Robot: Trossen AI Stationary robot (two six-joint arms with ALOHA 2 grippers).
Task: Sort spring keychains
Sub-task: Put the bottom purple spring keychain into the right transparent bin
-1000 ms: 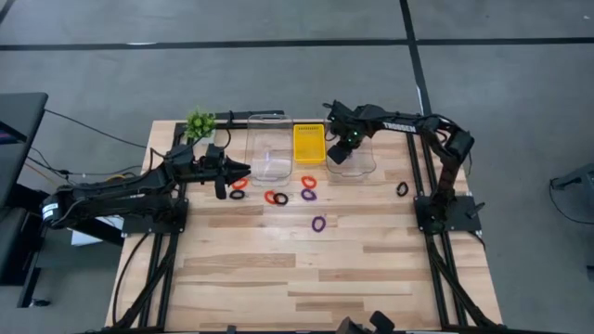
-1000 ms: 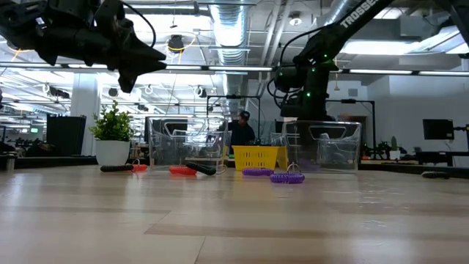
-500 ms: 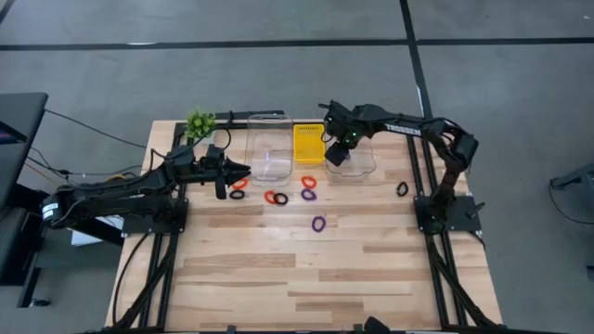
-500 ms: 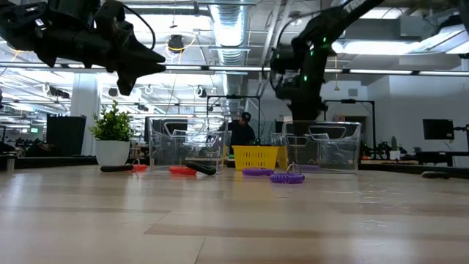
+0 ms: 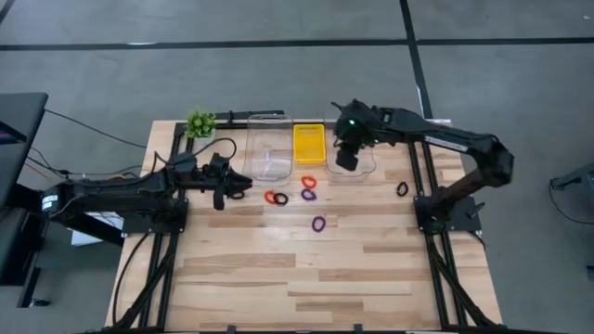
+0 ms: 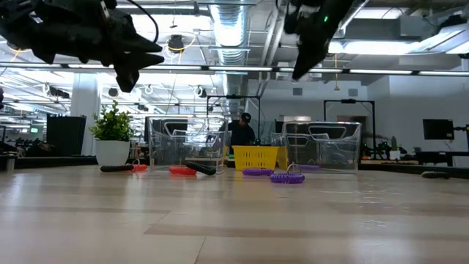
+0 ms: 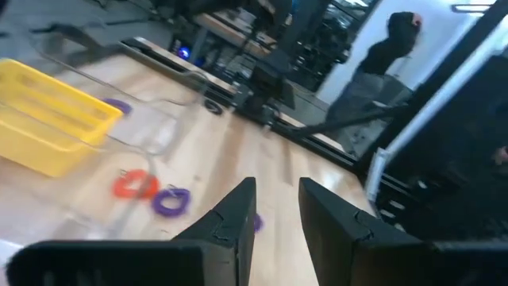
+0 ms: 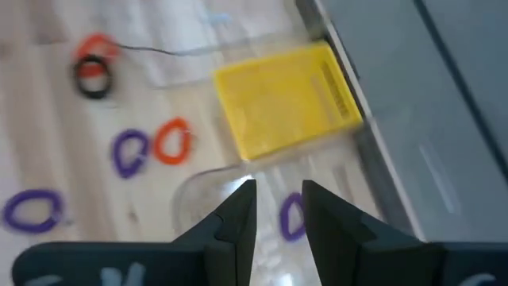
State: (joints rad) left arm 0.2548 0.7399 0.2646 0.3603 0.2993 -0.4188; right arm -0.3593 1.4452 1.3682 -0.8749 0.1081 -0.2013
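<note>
1. In the overhead view a pale wooden slatted table (image 5: 306,269) fills the lower centre of the frame, with a small green plant (image 5: 200,122) at its upper left corner.
2. The left gripper (image 5: 239,186) reaches in from the left edge and hovers over a red-orange and black pair of coils at centre left. Its wrist view shows the two dark fingers slightly parted with nothing between them.
3. The spring keychains (image 5: 277,198), small ring-shaped coiled cords in red-orange, purple and black, lie scattered across the upper middle of the table. A purple one (image 5: 318,224) sits alone toward the centre, and a black one (image 5: 402,189) lies well apart at right.
4. Along the top centre stand a clear plastic container (image 5: 269,148), a yellow slotted plastic tray (image 5: 309,143) and a second clear plastic container (image 5: 364,162).
5. The right gripper (image 5: 347,159) hangs above that second container at upper centre right. Its wrist view shows narrowly parted fingers holding nothing, and a purple coil (image 8: 292,216) lying inside the container below.
6. These coils look very light, springy and soft, so they would likely flex or skid if nudged. Pinching across one side of the ring, one finger inside the loop and one outside, seems the surest hold.
</note>
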